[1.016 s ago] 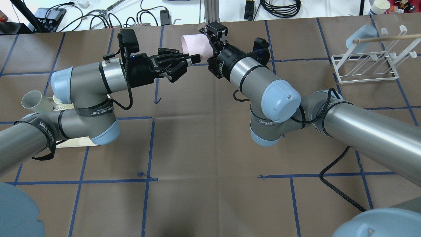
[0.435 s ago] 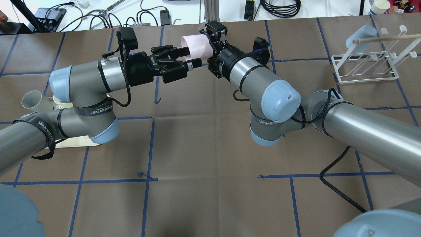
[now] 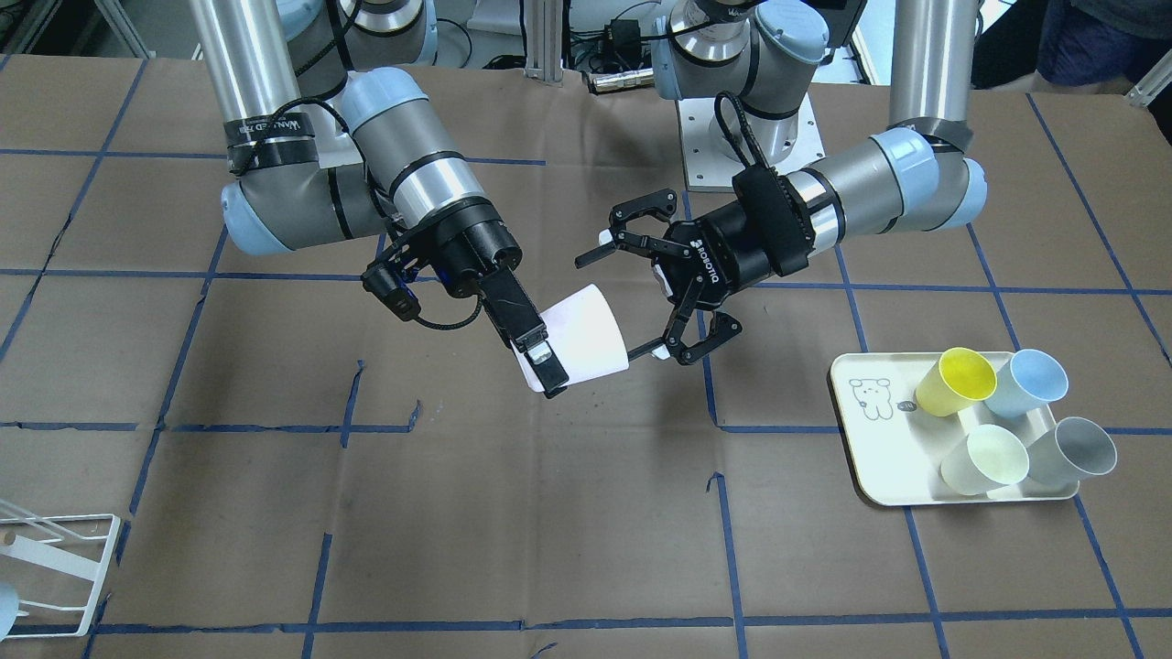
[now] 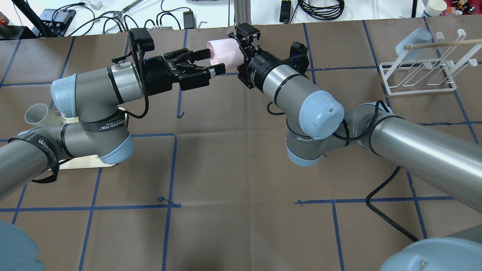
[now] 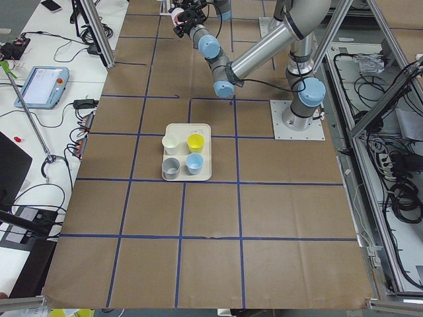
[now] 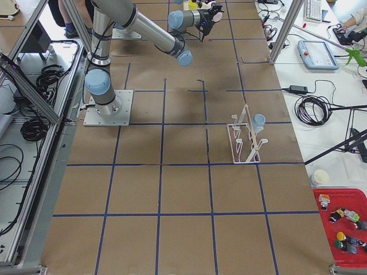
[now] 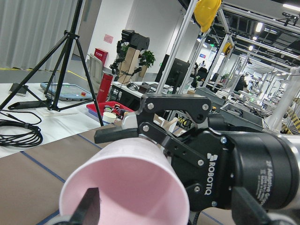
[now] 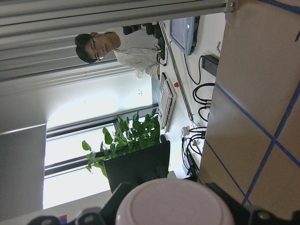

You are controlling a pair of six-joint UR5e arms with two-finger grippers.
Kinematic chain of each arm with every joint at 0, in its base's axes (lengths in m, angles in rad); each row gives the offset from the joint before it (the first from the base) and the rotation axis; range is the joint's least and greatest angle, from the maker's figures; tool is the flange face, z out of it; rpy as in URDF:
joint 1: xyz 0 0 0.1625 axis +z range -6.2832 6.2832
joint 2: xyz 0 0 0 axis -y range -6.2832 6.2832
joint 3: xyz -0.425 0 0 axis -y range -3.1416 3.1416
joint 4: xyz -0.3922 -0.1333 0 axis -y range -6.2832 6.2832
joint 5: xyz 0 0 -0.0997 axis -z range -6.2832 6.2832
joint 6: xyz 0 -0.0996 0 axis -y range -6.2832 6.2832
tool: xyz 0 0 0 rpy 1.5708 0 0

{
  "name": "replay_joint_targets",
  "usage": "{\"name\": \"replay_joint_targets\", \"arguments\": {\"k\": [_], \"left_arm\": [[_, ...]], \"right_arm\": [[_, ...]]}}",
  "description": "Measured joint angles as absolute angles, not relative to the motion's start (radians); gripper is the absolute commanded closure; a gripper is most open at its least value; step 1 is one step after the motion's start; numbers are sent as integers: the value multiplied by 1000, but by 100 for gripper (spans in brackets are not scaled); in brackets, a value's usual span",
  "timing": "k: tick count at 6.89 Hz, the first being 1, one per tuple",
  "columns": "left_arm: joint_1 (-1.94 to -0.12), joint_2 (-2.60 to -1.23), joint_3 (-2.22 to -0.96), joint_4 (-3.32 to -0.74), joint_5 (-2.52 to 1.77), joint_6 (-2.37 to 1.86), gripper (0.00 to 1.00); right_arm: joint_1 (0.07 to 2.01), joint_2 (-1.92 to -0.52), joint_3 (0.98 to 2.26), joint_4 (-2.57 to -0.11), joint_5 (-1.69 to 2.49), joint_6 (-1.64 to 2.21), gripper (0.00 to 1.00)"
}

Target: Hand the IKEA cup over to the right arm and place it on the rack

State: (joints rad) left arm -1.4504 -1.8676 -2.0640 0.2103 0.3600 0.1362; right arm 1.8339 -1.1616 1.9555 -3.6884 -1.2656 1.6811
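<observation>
I see the black open-linkage left gripper (image 4: 214, 60) spread wide, one finger still at the mouth of the pale pink, smooth plastic tapered cup (image 4: 226, 54), the other outside it. Next along, the black flat-paddle right gripper (image 3: 549, 364) is clamped on the cup's narrow base end, so I judge the handover done. Placing remains: the white thin-bar wire rack (image 4: 416, 81) stands well apart, off to that pincer's right.
</observation>
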Motion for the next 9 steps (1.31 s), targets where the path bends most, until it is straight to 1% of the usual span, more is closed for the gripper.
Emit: {"name": "replay_joint_targets", "arguments": {"k": [2,4,7,9], "left_arm": [[-1424,-1801,-2064,51,453,126,1],[-1404,-1700,-2060,-193,612,125,1],[-1404,-1658,-2016,-454,965,125,1],[-1412,-1640,-1931,-691,1163,93,1]], "right_arm": [[1802,-1156,1949,-3686,-1248,1610,61],[1711,-1161,1942,-3683,-1160,1410,64],[1549,-1165,1936,-3676,-1114,905,64],[1449,-1173,1931,-3677,-1100,495,70]]}}
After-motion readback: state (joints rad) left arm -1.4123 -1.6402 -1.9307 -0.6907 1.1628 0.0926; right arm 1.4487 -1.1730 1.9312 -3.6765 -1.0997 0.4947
